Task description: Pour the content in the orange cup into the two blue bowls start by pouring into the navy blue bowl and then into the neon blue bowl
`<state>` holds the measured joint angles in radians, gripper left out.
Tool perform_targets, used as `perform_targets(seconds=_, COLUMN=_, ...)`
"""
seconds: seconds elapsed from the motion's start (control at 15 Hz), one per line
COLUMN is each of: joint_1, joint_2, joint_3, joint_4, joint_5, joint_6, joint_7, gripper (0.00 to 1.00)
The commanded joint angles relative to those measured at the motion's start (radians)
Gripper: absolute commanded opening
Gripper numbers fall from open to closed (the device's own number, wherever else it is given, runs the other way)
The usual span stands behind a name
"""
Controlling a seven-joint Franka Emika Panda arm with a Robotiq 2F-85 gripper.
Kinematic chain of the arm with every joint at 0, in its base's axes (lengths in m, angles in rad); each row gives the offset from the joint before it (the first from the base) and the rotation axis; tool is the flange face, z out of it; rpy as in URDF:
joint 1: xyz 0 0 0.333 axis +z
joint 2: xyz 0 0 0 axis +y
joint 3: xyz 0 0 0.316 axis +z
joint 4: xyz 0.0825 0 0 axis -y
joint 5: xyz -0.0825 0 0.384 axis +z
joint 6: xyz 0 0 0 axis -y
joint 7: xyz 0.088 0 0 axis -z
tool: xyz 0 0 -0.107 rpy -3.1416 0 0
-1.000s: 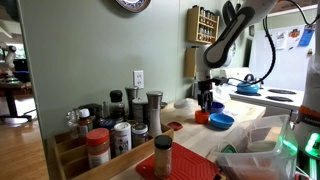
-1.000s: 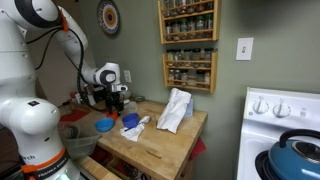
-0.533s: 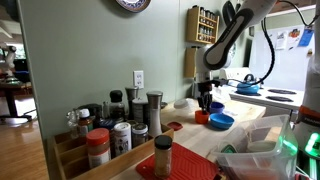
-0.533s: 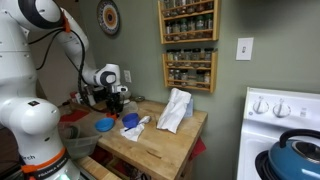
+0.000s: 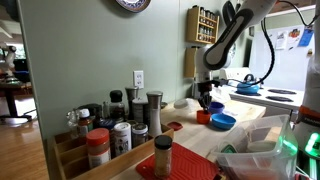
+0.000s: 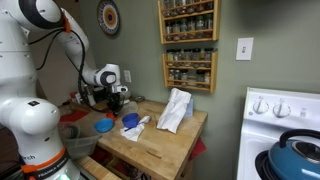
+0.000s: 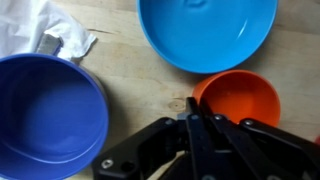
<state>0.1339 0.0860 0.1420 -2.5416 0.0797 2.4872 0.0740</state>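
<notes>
In the wrist view the orange cup [image 7: 240, 98] stands on the wooden table near the two bowls. The navy blue bowl [image 7: 45, 115] is to its left and the neon blue bowl [image 7: 207, 32] lies beyond it. My gripper [image 7: 197, 104] comes in from the bottom edge, its black fingers shut on the cup's left rim, one outside and one inside. The cup is empty. In an exterior view the gripper [image 5: 205, 103] reaches down to the orange cup [image 5: 202, 117] beside a blue bowl [image 5: 222, 121]. Elsewhere both blue bowls [image 6: 103, 126] [image 6: 130, 120] sit below the gripper [image 6: 116, 98].
A crumpled white cloth [image 7: 45, 30] lies close to the navy bowl, and a larger one [image 6: 175, 108] stands on the table. Spice jars [image 5: 112, 130] and a flat red disc [image 5: 174, 127] crowd one end. A light-blue kettle [image 6: 296, 160] sits on the stove.
The jaws have closed from wide apart onto the orange cup's rim. The arm and the bowls have stayed where they were.
</notes>
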Motion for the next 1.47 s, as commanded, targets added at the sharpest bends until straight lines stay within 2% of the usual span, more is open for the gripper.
perform_targets(seconds=0.0, joint_1=0.003, joint_2=-0.016, joint_3=-0.005, joint_4=-0.002, joint_5=-0.022, joint_6=-0.008, joint_7=0.019, gripper=0.01)
perform_targets(seconds=0.33, joint_1=-0.01, joint_2=-0.123, joint_3=-0.019, joint_4=0.01, joint_5=-0.047, joint_6=-0.102, joint_7=0.02, gripper=0.01)
perform_targets(seconds=0.67, joint_1=-0.046, joint_2=-0.259, joint_3=-0.036, joint_4=0.092, joint_5=-0.179, joint_6=-0.434, joint_7=0.107, gripper=0.01)
perform_targets(seconds=0.93, joint_1=-0.088, joint_2=-0.274, joint_3=-0.031, joint_4=0.178, joint_5=-0.309, joint_6=-0.633, joint_7=0.206, gripper=0.01)
perform_targets(seconds=1.13, joint_1=-0.103, joint_2=-0.243, joint_3=-0.027, joint_4=0.215, joint_5=-0.366, joint_6=-0.679, joint_7=0.295, gripper=0.01)
perform_targets(seconds=1.4, joint_1=-0.109, joint_2=-0.192, joint_3=-0.031, joint_4=0.232, joint_5=-0.426, joint_6=-0.68, joint_7=0.395, gripper=0.01)
